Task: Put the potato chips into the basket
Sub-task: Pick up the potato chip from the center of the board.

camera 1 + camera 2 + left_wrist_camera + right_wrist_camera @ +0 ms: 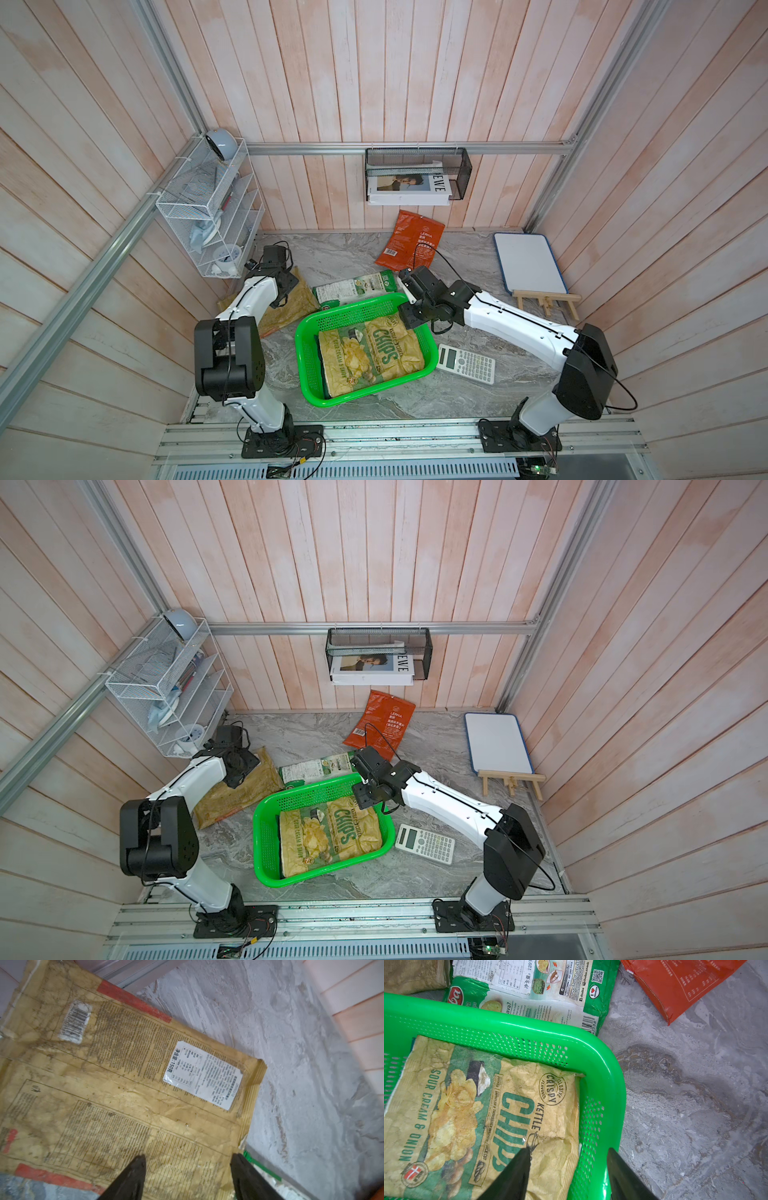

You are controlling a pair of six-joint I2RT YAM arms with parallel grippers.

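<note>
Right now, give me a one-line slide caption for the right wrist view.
Open right end effector over a corner of the green basket, tan CHIPS bag inside; Chuba bag and orange-red bag outside.

Pink plank walls [374, 83] — grey marble tabletop [340, 253], evenly lit.

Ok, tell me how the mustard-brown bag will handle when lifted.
The mustard-brown bag lies flat and creased: likely floppy, sagging from a pinch. It looks thin, so probably light. Its matte face seems unlikely to slip.
</note>
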